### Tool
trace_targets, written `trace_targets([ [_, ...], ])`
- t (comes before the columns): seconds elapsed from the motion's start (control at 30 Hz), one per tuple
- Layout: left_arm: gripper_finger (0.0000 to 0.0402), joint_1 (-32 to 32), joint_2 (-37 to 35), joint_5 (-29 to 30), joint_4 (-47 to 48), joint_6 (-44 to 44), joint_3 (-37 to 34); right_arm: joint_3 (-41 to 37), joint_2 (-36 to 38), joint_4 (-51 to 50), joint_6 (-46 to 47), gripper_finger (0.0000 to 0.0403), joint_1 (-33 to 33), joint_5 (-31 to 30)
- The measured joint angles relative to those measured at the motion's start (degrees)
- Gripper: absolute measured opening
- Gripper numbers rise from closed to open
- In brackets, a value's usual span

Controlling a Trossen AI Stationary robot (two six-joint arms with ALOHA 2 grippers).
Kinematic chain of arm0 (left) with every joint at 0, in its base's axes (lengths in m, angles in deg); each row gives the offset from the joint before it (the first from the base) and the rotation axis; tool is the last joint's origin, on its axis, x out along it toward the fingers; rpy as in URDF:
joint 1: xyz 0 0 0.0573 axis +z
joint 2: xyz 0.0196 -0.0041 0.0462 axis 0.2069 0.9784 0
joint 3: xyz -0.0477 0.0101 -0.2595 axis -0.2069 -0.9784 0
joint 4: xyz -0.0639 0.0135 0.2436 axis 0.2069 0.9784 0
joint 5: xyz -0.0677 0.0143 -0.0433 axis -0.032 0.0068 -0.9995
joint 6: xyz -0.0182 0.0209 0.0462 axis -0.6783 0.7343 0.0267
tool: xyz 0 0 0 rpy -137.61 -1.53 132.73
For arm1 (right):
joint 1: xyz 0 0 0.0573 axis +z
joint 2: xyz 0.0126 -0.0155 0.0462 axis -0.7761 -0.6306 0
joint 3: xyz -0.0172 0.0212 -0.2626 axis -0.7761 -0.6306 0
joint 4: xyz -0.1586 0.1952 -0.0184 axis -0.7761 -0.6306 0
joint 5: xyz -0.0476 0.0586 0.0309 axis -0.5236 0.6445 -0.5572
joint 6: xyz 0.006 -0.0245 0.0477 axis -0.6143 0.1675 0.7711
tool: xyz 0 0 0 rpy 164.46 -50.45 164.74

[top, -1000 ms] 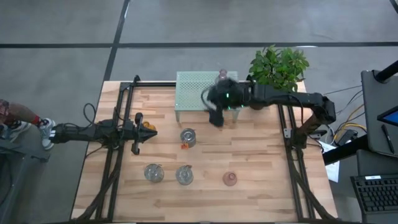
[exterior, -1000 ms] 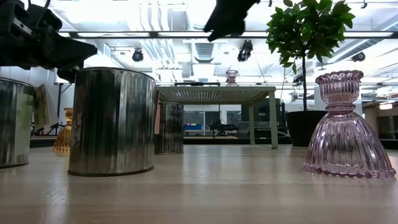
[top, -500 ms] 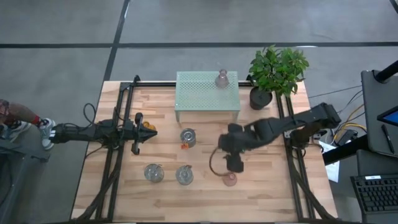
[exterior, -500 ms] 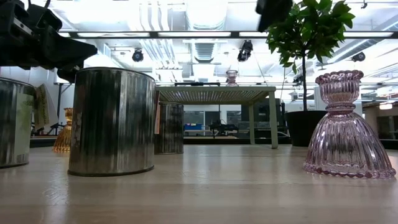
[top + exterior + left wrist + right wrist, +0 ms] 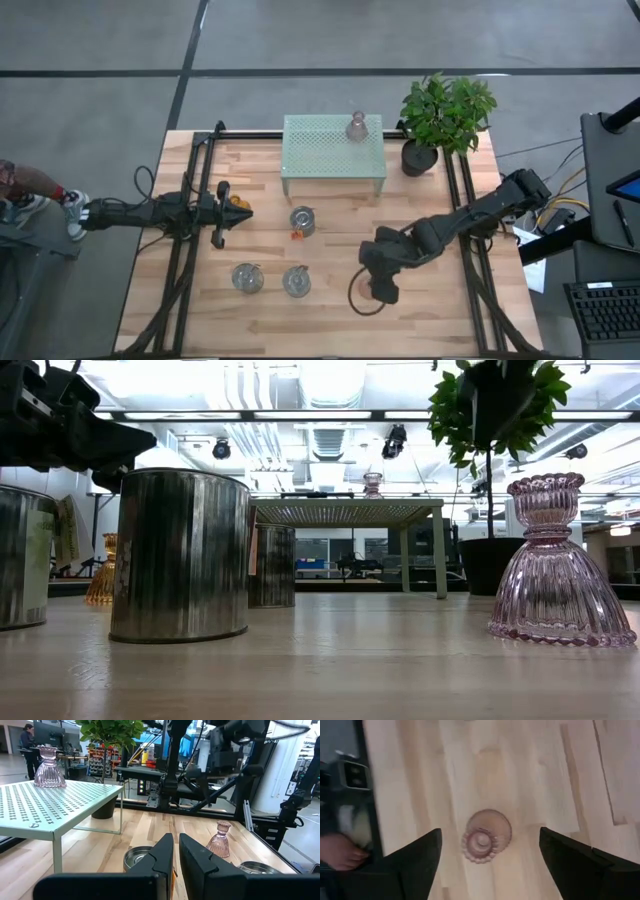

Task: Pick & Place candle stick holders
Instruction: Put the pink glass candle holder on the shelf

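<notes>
3 candle stick holders are spread over the table [image 5: 420,310] and the pale green mesh shelf [image 5: 320,148]. 1 pale pink holder [image 5: 356,126] stands upright on the shelf top, toward its 2 o'clock corner (the left wrist view shows it there too, ribbed and bell-shaped). The second pink holder [image 5: 486,836] stands on the bare wood near the table's 5 o'clock area; in the high view the right gripper [image 5: 384,290] covers it. That gripper hangs directly above it, its 2 dark fingers [image 5: 410,857] spread wide to either side of the piece with clear wood between each finger and the glass, so nothing is gripped.

The amber holder [image 5: 239,203] sits at the table's 9 o'clock side, just beside the tip of the left gripper [image 5: 218,210], whose fingers [image 5: 160,855] lie nearly together with only a thin gap and nothing between them.

3 silvery round jars stand in the middle: the jar with the orange tag [image 5: 302,220] just at 6 o'clock of the shelf, and 2 more, 1 jar [image 5: 247,277] and its neighbour [image 5: 296,281], side by side toward the table's 6 o'clock edge. The potted plant [image 5: 445,110] stands at the 1 o'clock corner, beside the shelf.
</notes>
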Motion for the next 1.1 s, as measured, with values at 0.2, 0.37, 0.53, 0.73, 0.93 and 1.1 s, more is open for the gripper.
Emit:
trace_targets([
  [0.2,0.0035,0.0,0.0,0.0,0.0,0.0,0.0,-1.0,-3.8,0.7,-0.9,0.0336,0.2,0.3],
  [0.37,0.0035,0.0,0.0,0.0,0.0,0.0,0.0,0.7,-5.4,0.6,-1.5,0.0336,0.7,1.3],
  [0.53,0.0035,0.0,0.1,0.0,0.0,0.0,0.0,0.2,-5.9,0.9,-0.3,0.0336,2.3,1.5],
  [0.73,0.0035,0.0,0.1,0.0,0.0,0.0,0.0,-0.4,-7.2,0.9,1.0,0.0336,2.7,0.0],
  [0.93,0.0035,0.0,0.1,0.0,0.0,0.0,0.0,-0.4,-9.6,1.0,0.9,0.0327,3.0,0.0],
  [1.1,0.0035,0.0,0.1,0.0,0.0,0.0,0.0,-0.4,-10.2,0.6,0.9,0.0311,3.3,-0.1],
])
